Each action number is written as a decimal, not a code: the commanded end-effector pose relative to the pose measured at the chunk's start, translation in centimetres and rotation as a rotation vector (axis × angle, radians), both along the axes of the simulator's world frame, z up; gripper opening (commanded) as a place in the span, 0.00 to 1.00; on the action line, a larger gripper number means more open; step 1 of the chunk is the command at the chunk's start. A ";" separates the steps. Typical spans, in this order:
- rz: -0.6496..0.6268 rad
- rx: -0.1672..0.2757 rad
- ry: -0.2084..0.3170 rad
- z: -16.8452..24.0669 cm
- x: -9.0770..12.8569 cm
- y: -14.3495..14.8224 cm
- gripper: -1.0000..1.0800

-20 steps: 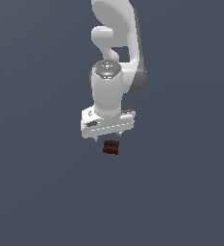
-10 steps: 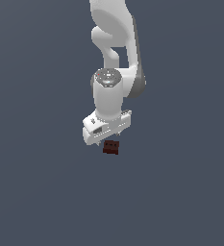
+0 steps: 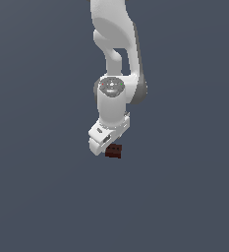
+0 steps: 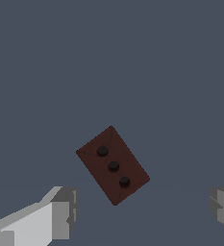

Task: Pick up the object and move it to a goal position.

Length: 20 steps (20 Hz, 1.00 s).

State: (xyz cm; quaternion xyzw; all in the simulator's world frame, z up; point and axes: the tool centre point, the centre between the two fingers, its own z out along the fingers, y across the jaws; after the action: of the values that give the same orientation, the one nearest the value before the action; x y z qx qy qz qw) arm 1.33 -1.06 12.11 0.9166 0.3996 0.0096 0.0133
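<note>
Exterior and wrist views of a single white Panda arm [image 3: 115,59] against a uniform grey-blue ground. In the exterior view the arm reaches down from the upper edge, its wrist turned so that the gripper [image 3: 102,145] points downward. The object [image 3: 114,151], a small dark maroon-brown block, shows just below and toward the exterior view's right of the white gripper body, partly overlapped by it; this view does not settle whether the block rests on the surface or is touched by the hand. In the wrist view the object [image 4: 112,165] appears as a rectangular maroon face, rotated diagonally, with faint creases from its corners and three small dark dots set in a row along its length. Two grey fingertips [image 4: 65,210] enter at opposite edges of that picture, set wide apart; the block lies between their lines but beyond them, and a clear strip of ground separates it from each pad. The gripper [image 4: 144,207] is therefore spread wide and grasps nothing. No containers appear in either view.
</note>
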 end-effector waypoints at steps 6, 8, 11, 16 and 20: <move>0.215 -0.001 0.014 -1.6 -0.4 0.3 0.96; 0.272 -0.001 0.017 -2.0 -0.5 0.3 0.96; 0.357 0.000 0.022 -2.6 -0.7 0.5 0.96; 0.476 0.003 0.028 -3.4 -0.9 0.7 0.96; 0.545 0.005 0.030 -3.9 -1.1 0.8 0.96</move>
State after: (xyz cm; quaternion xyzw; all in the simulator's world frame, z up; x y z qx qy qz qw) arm 0.28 -0.33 8.36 0.7839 0.6209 0.0002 0.0027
